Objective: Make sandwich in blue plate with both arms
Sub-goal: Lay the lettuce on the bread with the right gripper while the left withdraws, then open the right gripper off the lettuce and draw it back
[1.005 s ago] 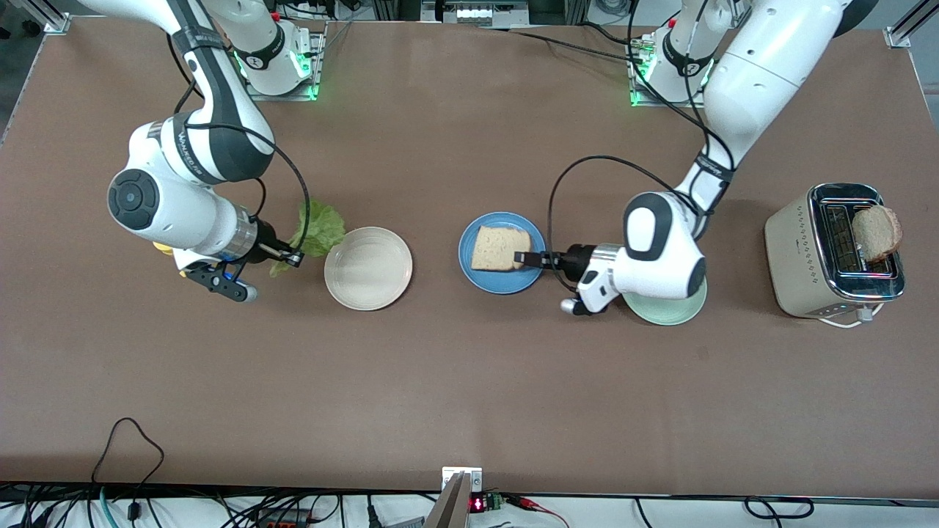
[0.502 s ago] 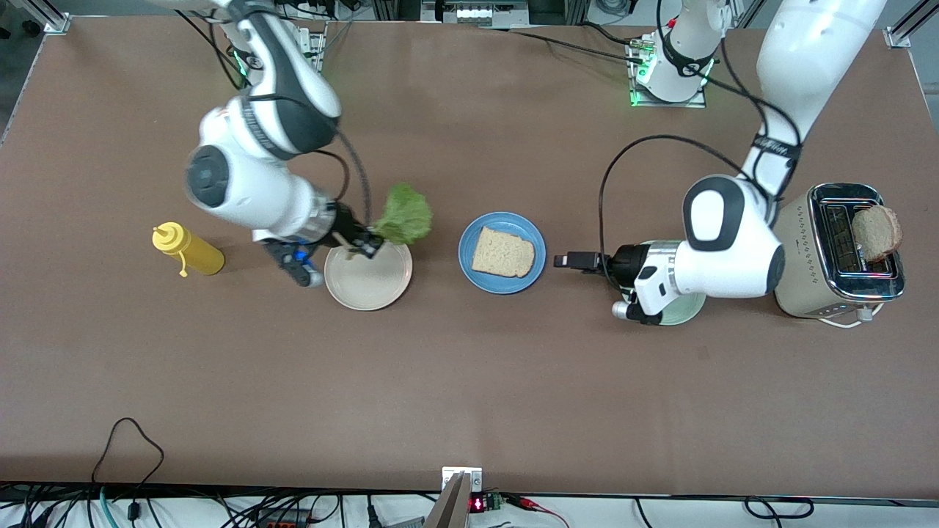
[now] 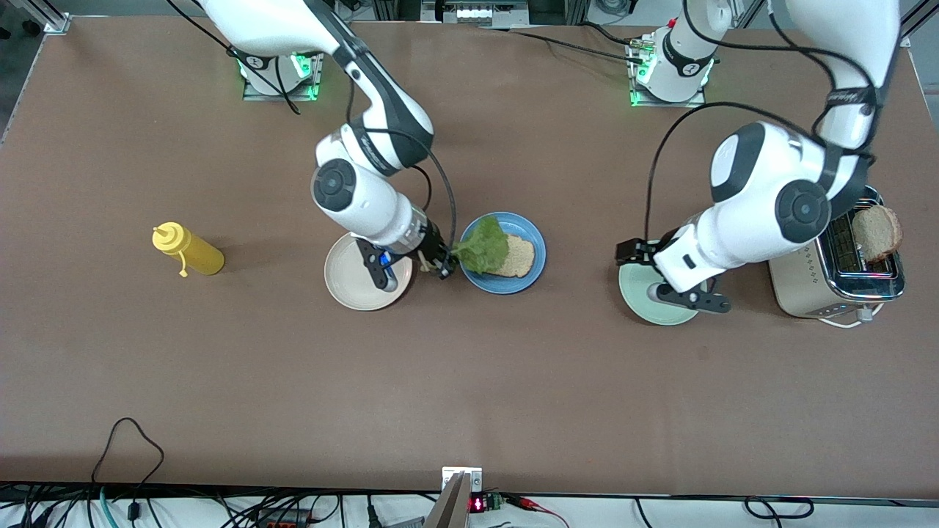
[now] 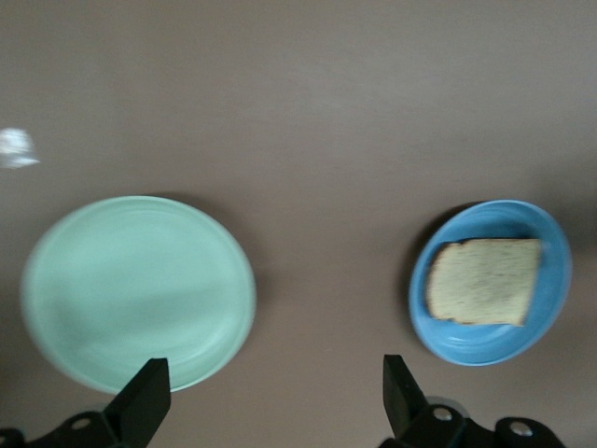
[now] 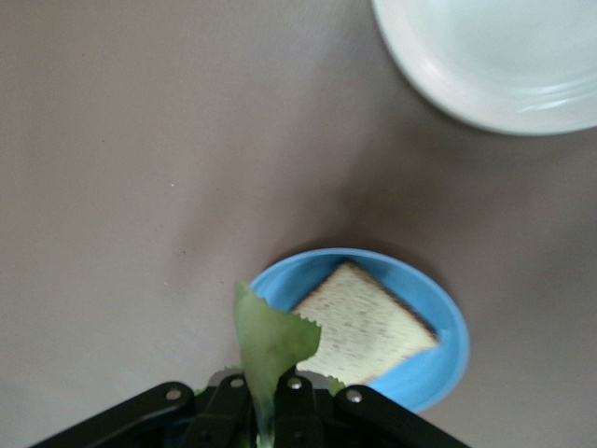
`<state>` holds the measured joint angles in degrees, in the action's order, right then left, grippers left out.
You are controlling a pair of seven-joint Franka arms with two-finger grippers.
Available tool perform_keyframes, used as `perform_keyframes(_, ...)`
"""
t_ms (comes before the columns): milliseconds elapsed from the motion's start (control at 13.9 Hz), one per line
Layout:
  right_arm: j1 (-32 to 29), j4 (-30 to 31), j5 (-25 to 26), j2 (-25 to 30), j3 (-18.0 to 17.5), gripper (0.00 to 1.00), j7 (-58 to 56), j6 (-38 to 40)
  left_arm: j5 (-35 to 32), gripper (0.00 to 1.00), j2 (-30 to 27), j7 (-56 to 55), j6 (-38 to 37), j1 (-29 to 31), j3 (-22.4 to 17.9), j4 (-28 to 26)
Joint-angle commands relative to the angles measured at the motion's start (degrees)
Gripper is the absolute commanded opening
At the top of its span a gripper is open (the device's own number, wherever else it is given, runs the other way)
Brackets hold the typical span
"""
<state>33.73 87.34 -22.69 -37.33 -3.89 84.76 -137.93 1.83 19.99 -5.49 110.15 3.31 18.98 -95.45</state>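
The blue plate [image 3: 532, 273] lies mid-table with one slice of bread [image 3: 518, 256] flat on it. My right gripper [image 3: 444, 268] is shut on the stem of a ruffled green lettuce leaf [image 3: 485, 246], which hangs over the plate's edge and part of the bread. The right wrist view shows the lettuce [image 5: 267, 340] pinched between the fingers, above the bread [image 5: 366, 327] and blue plate [image 5: 450, 347]. My left gripper [image 3: 631, 252] is open and empty over the mint-green plate [image 3: 660, 306]. In the left wrist view its gripper [image 4: 272, 373] stands wide between that plate [image 4: 140, 289] and the blue plate [image 4: 556, 271].
A cream-white plate [image 3: 345, 275] sits beside the blue plate toward the right arm's end, with a yellow squeeze bottle [image 3: 188, 251] lying farther that way. A toaster [image 3: 807, 271] at the left arm's end holds a slice of bread [image 3: 877, 230] in its slot.
The right arm carried the lettuce from beside the cream plate to over the blue plate. The left gripper opened, left the bread on the blue plate and drew back over the mint-green plate.
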Motion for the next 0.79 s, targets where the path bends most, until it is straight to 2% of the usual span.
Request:
perform_keyframes(0, 2.4, -5.1, -1.0, -6.9, 0.5, 0.0, 5.1, -6.2, -6.5, 1.0, -0.5, -1.3, -9.6, 0.9, -0.4, 9.3)
perform_keyframes(144, 3.9, -6.2, -1.4, -10.2, 0.0, 0.0, 5.9, -9.8, -8.0, 1.0, -0.6, -2.3, -12.2, 1.5, -4.0, 15.3)
perform_keyframes(215, 4.6, -6.3, -1.4, -11.6, 0.0, 0.0, 5.9, -10.5, -8.1, 1.0, -1.4, -2.0, -12.3, 1.2, -6.3, 16.0)
perform_keyframes(359, 6.6, -6.3, -1.2, -13.7, 0.0, 0.0, 6.3, -11.7, -7.7, 1.0, -4.3, -0.4, -12.6, 3.1, -7.8, 15.7)
perform_keyframes(502, 7.1, -6.3, -1.1, -14.4, 0.0, 0.0, 6.5, -13.2, -6.8, 1.0, -8.2, 4.4, -14.2, 6.3, -7.9, 13.2)
perform_keyframes(718, 7.1, -6.3, -0.9, -14.3, 0.0, 0.02, 6.6, -13.2, -6.1, 1.0, -12.5, 3.5, -15.8, 4.1, -11.3, 9.9)
